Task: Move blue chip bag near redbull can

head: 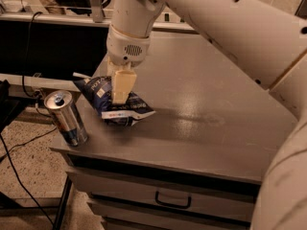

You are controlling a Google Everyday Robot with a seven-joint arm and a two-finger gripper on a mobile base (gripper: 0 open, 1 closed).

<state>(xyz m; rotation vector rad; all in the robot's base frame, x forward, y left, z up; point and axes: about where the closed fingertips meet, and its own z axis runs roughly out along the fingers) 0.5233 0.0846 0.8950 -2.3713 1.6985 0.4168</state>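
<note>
- The gripper (120, 97), low over the table's front left, is opening over the blue chip bag (132, 110); the bag's middle is covered by it.
- The bag's lettering cannot be read.
- The arm (230, 28) is cut off top and right.
- The drawer (163, 200) is cropped at the bottom.
</note>
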